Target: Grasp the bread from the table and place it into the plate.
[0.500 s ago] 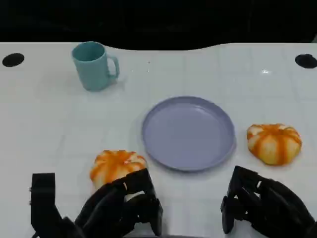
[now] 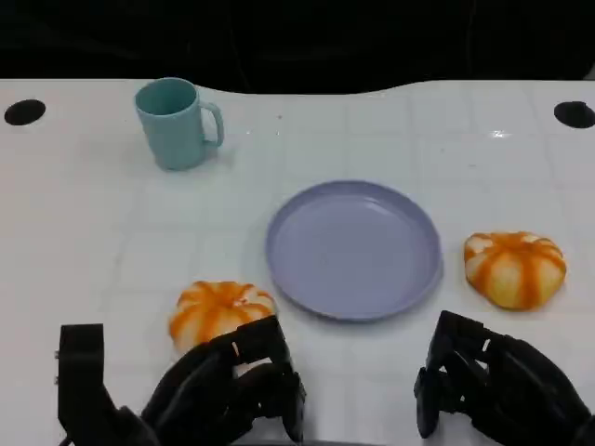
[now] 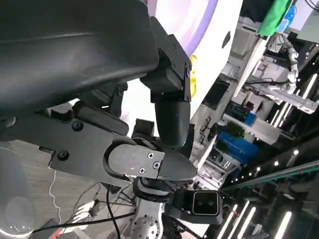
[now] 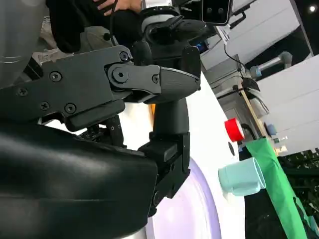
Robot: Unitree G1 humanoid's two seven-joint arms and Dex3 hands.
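Bread (image 2: 219, 309), a round orange-striped bun, lies just beyond your left hand (image 2: 223, 390), plate (image 2: 353, 248) to its right. Your left hand's fingers curl loosely, holding nothing. Your right hand (image 2: 493, 390) is likewise empty.

Left hand (image 2: 223, 390) and right hand (image 2: 497, 390): matte black, many-fingered, with blocky segmented fingers (image 4: 169, 134). A rounded glossy black shell covers each hand's back. Small round screws fasten the finger links.

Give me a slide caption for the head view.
Two orange-striped bread rolls flank an empty lavender plate on the white table.
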